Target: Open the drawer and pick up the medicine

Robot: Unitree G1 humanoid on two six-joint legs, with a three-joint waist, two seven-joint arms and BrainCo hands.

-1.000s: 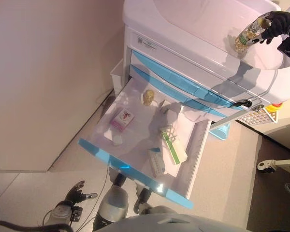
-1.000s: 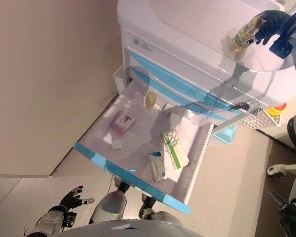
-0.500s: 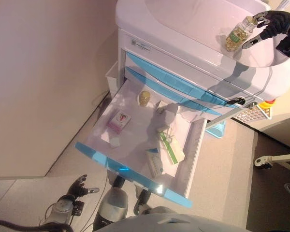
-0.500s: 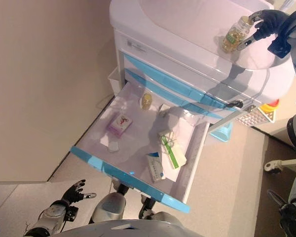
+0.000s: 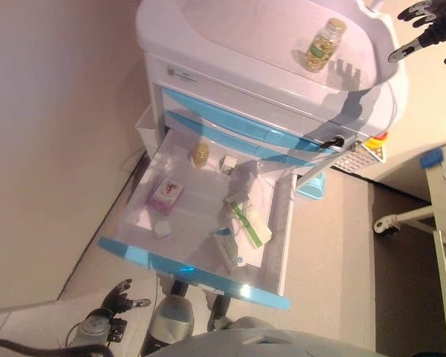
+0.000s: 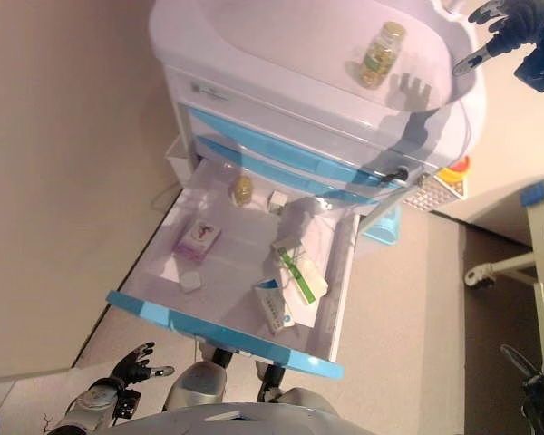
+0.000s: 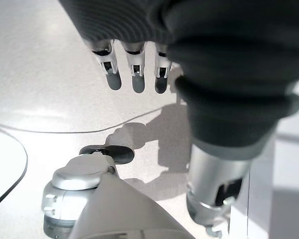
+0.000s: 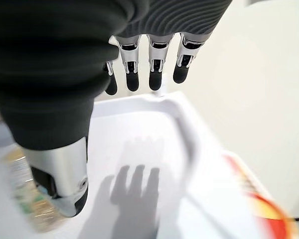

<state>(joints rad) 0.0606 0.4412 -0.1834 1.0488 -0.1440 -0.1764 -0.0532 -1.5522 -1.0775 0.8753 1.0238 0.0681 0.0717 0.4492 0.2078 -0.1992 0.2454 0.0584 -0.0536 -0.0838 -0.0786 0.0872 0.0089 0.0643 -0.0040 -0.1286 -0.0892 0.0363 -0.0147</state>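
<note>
The medicine bottle (image 5: 323, 44), clear with yellow pills and a gold cap, stands on the white cart top (image 5: 238, 30), and nothing grips it. My right hand (image 5: 431, 30) hovers open past the cart's far right corner, clear of the bottle; its fingers (image 8: 154, 69) are straight in the right wrist view, with the bottle (image 8: 27, 199) beside the thumb. The blue-fronted drawer (image 5: 186, 271) is pulled out. It holds a pink box (image 5: 166, 196), a small bottle (image 5: 201, 155), a green-striped box (image 5: 247, 224) and a blue-and-white box (image 5: 227, 249). My left hand (image 5: 119, 297) hangs open low near the floor.
A wall runs along the cart's left. On the cart's right side hang a white wire basket (image 5: 364, 152) and a blue bin (image 5: 312, 186). A white frame on a caster (image 5: 401, 219) stands on the floor to the right.
My right hand has let go of the medicine bottle, which now stands on the cart top, and has drawn away to the right. The camera has shifted too.
</note>
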